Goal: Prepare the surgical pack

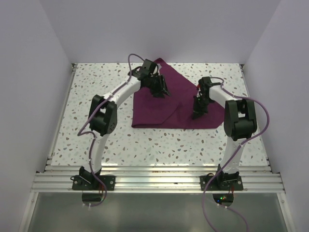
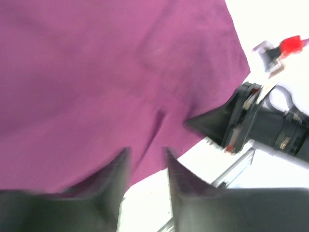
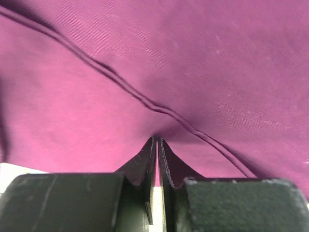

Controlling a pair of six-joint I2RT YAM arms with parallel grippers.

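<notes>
- At the far middle of the table (image 1: 193, 145), the purple cloth (image 1: 164, 106) lies folded.
- Left claw (image 1: 161, 92): over the cloth's far left, jaws apart, empty.
- Right claw (image 1: 198, 115): jaws nearly together, tips at a crease; hold unclear.

Looks like a robotics lab test cell to me: a speckled desk (image 1: 193, 145) boxed in by plain white walls (image 1: 159, 29), left arm (image 1: 104, 118) and right arm (image 1: 240, 121) bolted to an aluminium rail (image 1: 159, 180) at the near edge, purple cables (image 1: 267, 117) trailing off them.
</notes>
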